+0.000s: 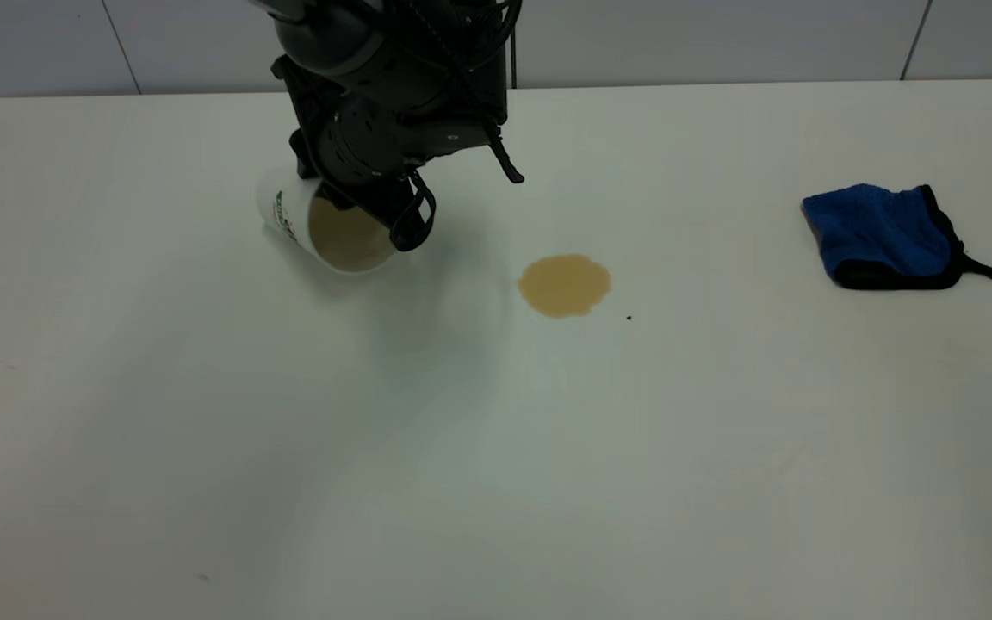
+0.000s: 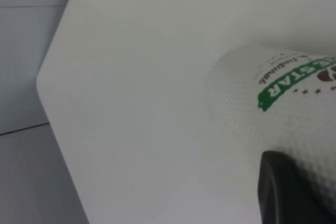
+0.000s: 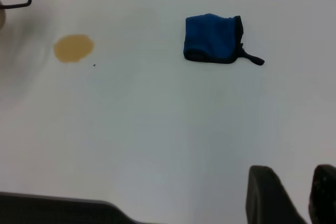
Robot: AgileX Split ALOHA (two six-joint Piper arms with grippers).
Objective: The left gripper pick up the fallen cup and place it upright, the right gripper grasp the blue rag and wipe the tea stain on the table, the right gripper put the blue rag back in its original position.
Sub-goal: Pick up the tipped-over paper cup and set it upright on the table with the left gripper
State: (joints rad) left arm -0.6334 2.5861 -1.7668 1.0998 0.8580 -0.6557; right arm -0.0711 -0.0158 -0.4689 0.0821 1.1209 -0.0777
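While the cup [image 1: 324, 228] tips in the closing jaws of the left gripper [image 1: 367, 211], at ten o'clock from the tea stain [image 1: 564, 285], nothing is wiped yet. The blue rag [image 1: 882, 232] waits at three o'clock on the counter [image 1: 496, 474]. Only the right wrist view shows the right gripper [image 3: 294, 195], jaws parted.
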